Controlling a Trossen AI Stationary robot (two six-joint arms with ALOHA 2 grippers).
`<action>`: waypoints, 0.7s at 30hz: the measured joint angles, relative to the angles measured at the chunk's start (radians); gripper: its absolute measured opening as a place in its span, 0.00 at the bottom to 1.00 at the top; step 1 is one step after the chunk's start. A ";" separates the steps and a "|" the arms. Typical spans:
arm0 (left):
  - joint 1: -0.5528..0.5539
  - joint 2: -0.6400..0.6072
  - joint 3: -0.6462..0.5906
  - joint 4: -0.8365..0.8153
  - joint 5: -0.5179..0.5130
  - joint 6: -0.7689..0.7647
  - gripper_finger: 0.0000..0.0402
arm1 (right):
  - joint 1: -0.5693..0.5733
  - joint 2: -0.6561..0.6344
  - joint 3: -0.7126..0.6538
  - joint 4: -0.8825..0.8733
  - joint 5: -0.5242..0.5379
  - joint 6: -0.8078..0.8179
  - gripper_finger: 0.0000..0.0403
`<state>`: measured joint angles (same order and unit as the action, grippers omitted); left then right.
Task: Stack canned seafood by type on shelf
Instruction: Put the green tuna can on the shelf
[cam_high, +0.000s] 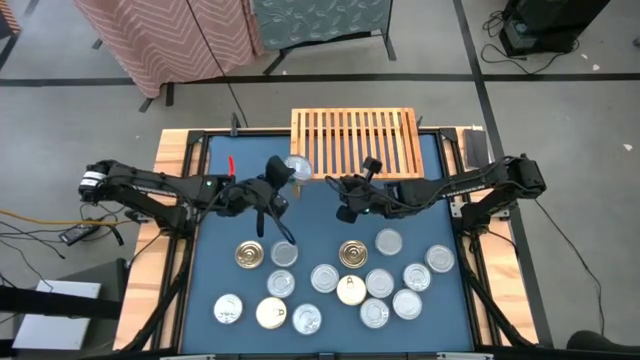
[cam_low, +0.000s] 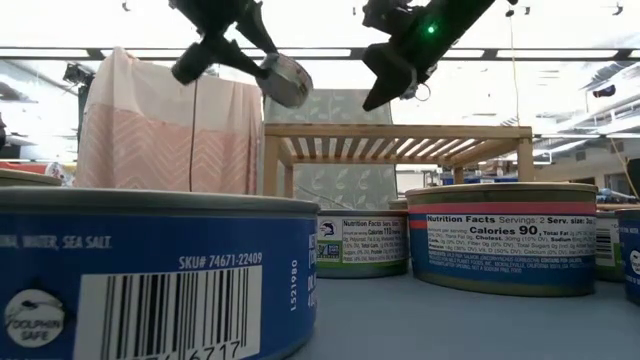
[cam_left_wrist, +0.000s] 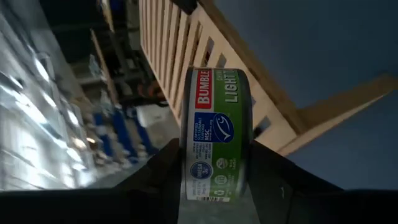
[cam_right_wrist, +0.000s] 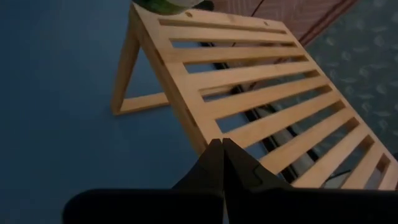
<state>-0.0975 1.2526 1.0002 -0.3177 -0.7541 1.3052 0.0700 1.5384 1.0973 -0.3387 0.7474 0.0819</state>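
Beside the empty shelf (cam_high: 355, 142), near its front-left corner, the left pincer (cam_high: 283, 182) holds aloft a green-labelled tin (cam_high: 297, 168), rigid, smooth-sided, best gripped across its rim; the right pincer (cam_high: 345, 210), shut and empty, hovers before the shelf.

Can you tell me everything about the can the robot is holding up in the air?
The can is a small, flat, round tin with a shiny silver top and a green, white and blue label showing a red patch that reads BUMBLE. The left claw pinches it by its flat faces, tilted, in the air near the wooden shelf's front left corner. Only the claw touches it.
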 joint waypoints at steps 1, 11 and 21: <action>0.007 0.000 -0.020 0.045 0.003 0.034 0.37 | 0.000 0.000 0.000 -0.010 0.002 0.007 0.00; 0.148 -0.084 -0.071 0.158 0.157 -0.077 0.37 | 0.000 -0.001 0.000 -0.047 0.011 0.096 0.00; 0.210 -0.104 -0.189 0.230 0.270 -0.074 0.38 | -0.001 -0.001 0.000 -0.075 0.021 0.156 0.00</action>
<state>0.1122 1.1484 0.8113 -0.0882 -0.4841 1.2309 0.0685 1.5372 1.0969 -0.4140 0.7688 0.2384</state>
